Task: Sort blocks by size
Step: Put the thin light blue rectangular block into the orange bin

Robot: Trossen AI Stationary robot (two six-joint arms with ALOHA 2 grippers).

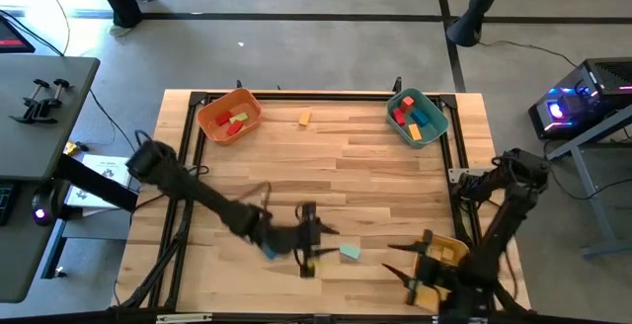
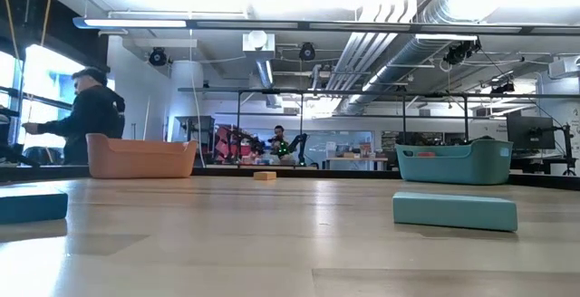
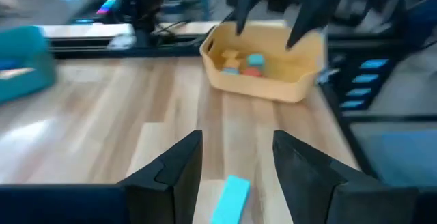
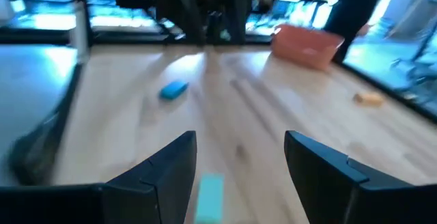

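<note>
Blocks lay in several places on the pale wooden worktop [image 1: 326, 166]: the orange bin [image 1: 229, 117] at the far left held red and yellow blocks, a lone orange block [image 1: 304, 118] sat between it and the teal bin [image 1: 417, 117] of red, blue and yellow blocks. Nearer the front, the left gripper [image 1: 327, 241] hung with fingers [image 3: 179, 166] spread and empty just beside a flat teal block [image 1: 350, 252], a blue block [image 1: 269, 252] under its arm. At the front right, the right gripper [image 1: 398, 261], fingers [image 4: 174, 162] also apart and empty, hung over the left side of the yellow bin [image 1: 446, 253].
</note>
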